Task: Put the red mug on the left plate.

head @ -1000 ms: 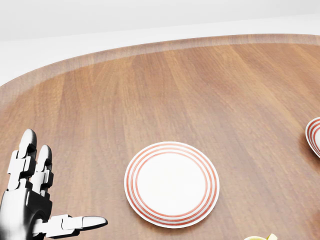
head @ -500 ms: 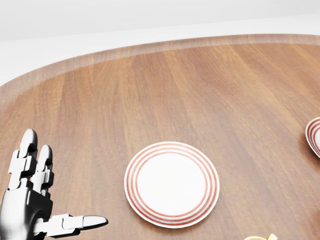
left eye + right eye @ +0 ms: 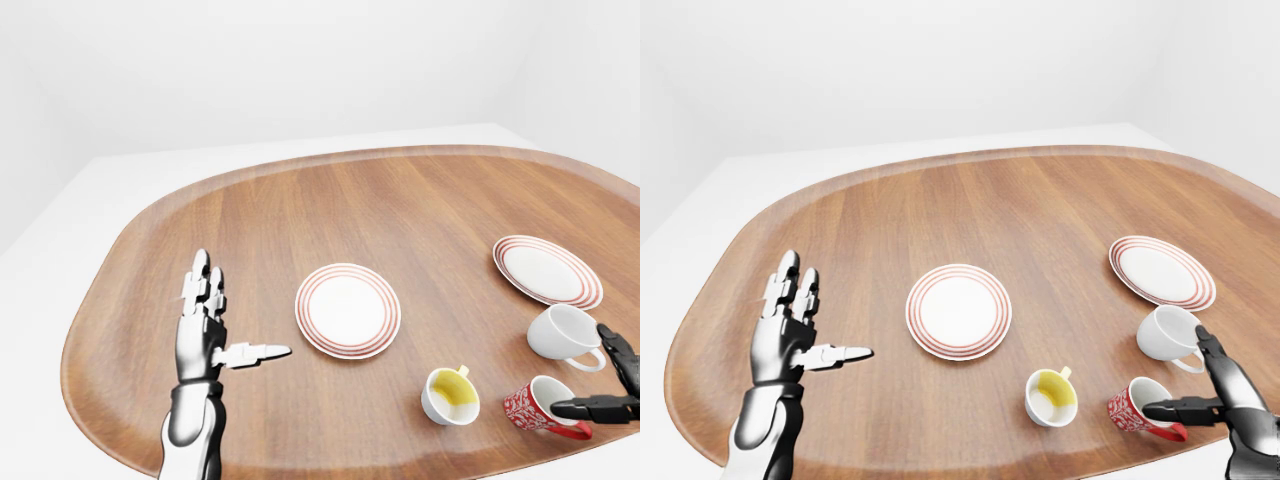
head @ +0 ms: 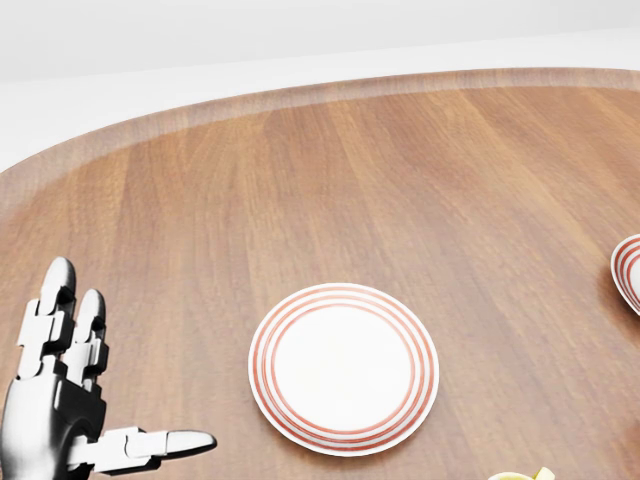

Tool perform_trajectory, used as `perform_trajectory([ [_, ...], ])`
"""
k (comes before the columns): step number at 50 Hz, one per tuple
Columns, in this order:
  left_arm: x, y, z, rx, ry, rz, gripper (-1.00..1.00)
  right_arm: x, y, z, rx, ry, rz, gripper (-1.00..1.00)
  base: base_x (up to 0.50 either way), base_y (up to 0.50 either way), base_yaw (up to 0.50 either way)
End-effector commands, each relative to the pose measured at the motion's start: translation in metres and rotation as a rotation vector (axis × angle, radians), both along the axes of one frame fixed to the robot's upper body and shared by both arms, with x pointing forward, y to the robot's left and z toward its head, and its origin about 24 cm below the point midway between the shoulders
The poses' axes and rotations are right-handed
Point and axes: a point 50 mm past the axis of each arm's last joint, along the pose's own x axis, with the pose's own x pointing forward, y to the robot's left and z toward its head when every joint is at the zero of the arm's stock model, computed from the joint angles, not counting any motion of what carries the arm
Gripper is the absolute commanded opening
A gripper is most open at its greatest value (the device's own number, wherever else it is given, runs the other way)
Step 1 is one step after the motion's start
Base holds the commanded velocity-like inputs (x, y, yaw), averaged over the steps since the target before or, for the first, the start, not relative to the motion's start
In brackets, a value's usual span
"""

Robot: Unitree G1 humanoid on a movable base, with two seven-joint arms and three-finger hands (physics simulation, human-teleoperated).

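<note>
The wooden table [image 3: 970,200] carries, in the right-eye view, the left plate [image 3: 958,311] with red rings near its centre and a matching right plate [image 3: 1162,271] well apart toward the right edge. Below these sit a white mug [image 3: 1167,333] standing upright, the red mug [image 3: 1137,409] also upright at lower right, off both plates, and a mug with a yellow inside [image 3: 1051,397] just left of it. The left hand [image 3: 800,335] hangs released over bare table left of the left plate, fingers spread and thumb out, while the right hand [image 3: 1215,390] is unclenched, its dark fingers about the red mug's mouth without closing round it.
</note>
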Motion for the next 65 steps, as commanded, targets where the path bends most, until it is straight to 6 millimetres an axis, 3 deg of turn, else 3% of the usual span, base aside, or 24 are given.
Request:
perform_trajectory([
  [1, 0.001, 0.0, 0.0, 0.0, 0.002, -0.001, 1.0, 0.032, 0.012, 0.012, -0.05, 0.051, 0.155, 1.0, 0.0, 0.0, 0.0],
  [9, 0.0, 0.0, 0.0, 0.001, 0.001, -0.001, 1.0, 0.043, 0.017, 0.006, -0.028, 0.079, 0.186, 1.0, 0.0, 0.0, 0.0],
  [24, 0.0, -0.001, 0.0, 0.002, 0.001, -0.002, 1.0, 0.023, 0.011, -0.024, 0.069, 0.112, 0.076, 1.0, 0.0, 0.0, 0.0],
  [39, -0.001, -0.001, 0.0, 0.003, 0.0, -0.002, 1.0, 0.017, 0.01, -0.038, 0.119, 0.14, 0.046, 1.0, 0.0, 0.0, 0.0],
  [40, -0.001, -0.001, 0.0, 0.002, 0.0, -0.002, 1.0, 0.017, 0.011, -0.039, 0.12, 0.143, 0.047, 0.71, 0.0, 0.0, 0.0],
  [41, -0.001, -0.001, 0.0, 0.003, 0.0, -0.002, 1.0, 0.016, 0.011, -0.039, 0.119, 0.146, 0.045, -0.41, 0.0, 0.0, 0.0],
  [42, -0.001, -0.001, 0.0, 0.003, 0.0, -0.002, 1.0, 0.016, 0.011, -0.039, 0.119, 0.147, 0.045, -0.94, 0.0, 0.0, 0.0],
  [52, 0.0, -0.001, 0.0, 0.003, 0.001, -0.003, 1.0, 0.01, 0.011, -0.05, 0.148, 0.186, 0.026, -1.0, 0.0, 0.0, 0.0],
  [65, 0.001, -0.001, 0.0, 0.002, 0.002, -0.002, 1.0, 0.012, 0.013, -0.048, 0.141, 0.19, 0.052, -1.0, 0.0, 0.0, 0.0],
])
